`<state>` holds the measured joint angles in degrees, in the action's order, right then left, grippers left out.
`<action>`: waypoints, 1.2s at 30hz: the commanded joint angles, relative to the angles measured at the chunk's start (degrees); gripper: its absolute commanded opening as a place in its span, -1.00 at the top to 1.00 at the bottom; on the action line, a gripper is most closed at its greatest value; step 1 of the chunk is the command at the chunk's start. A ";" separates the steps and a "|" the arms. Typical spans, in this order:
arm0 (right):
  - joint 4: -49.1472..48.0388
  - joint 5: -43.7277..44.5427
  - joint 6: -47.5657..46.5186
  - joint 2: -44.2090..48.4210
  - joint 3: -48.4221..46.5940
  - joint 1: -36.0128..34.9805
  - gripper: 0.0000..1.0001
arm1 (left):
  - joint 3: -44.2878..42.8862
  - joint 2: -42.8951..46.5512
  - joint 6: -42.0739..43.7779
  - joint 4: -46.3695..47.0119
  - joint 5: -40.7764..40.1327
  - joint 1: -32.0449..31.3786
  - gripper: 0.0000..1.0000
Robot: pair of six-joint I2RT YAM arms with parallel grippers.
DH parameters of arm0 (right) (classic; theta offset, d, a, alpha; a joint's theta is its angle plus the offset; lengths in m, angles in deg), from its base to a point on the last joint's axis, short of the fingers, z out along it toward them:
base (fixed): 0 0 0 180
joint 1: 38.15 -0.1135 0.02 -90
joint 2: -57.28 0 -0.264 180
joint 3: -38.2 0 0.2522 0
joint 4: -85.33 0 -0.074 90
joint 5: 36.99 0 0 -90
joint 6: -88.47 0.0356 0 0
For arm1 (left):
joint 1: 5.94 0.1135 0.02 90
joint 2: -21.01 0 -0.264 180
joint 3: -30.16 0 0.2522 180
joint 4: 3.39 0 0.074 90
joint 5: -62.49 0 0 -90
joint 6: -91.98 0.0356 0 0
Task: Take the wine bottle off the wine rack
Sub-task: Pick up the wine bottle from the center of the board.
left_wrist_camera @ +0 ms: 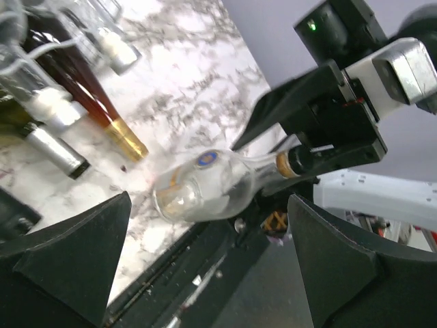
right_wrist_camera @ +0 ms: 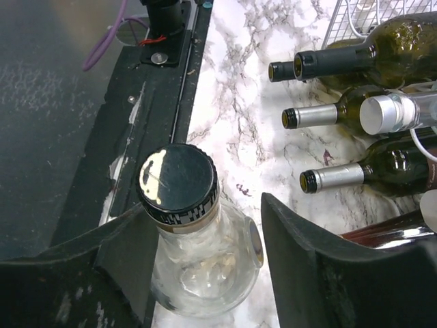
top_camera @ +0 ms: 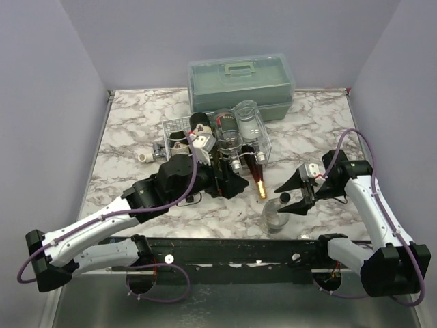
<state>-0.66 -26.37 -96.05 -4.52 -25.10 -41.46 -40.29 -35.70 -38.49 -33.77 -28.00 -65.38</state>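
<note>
**Right fingers straddle the clear bottle; left fingers spread wide**

The right fingers (right_wrist_camera: 321,260) sit on either side of the black cap (right_wrist_camera: 177,181) of the clear bottle (top_camera: 276,213), with a gap showing on one side (no clamp visible). The bottle stands on the marble desk (top_camera: 136,116) at its near edge, right of the wine rack (top_camera: 174,130) and off it. The left fingers (left_wrist_camera: 68,266) are spread wide and hold nothing. The rack carries several dark bottles (right_wrist_camera: 382,48), necks pointing near. A grey-green case (top_camera: 239,82) sits at the far edge.
</note>
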 commanded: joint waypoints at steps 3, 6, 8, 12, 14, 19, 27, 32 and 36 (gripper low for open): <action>1.01 -1.70 1.76 1.41 -2.60 0.06 0.05 | 7.82 10.47 2.16 8.27 -5.75 3.50 -0.97; 1.07 -1.80 3.42 1.19 -3.68 0.08 0.41 | 9.77 13.30 4.12 8.20 -4.49 4.95 -0.97; 1.05 -0.86 5.27 1.29 -4.89 0.06 0.55 | 10.18 14.84 5.96 7.76 -3.09 6.31 -0.97; 0.97 4.81 11.67 1.52 -10.09 0.15 0.70 | 9.03 16.55 11.49 5.95 0.46 10.38 -0.97; 0.84 9.02 15.95 1.46 -13.68 0.15 0.72 | 7.59 16.47 14.84 4.02 2.53 12.46 -0.97; -4.25 19.68 26.32 1.29 -19.61 0.21 0.78 | 4.74 15.05 25.51 1.55 2.91 15.70 -0.97; -26.00 31.32 47.07 -1.42 -22.82 1.62 0.79 | 6.99 14.02 38.18 3.96 -4.61 16.24 -0.97; -40.57 38.26 57.09 -6.29 -25.66 2.94 0.84 | 9.05 13.92 41.82 4.91 -4.84 16.99 -0.97; -51.64 42.26 64.85 -10.81 -26.72 6.27 0.90 | 10.31 14.21 44.06 4.81 -6.72 17.08 -0.97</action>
<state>-31.94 10.86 -42.52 -13.11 -47.57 -38.38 -31.37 -22.00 0.68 -30.02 -31.76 -48.64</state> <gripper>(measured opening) 0.355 0.986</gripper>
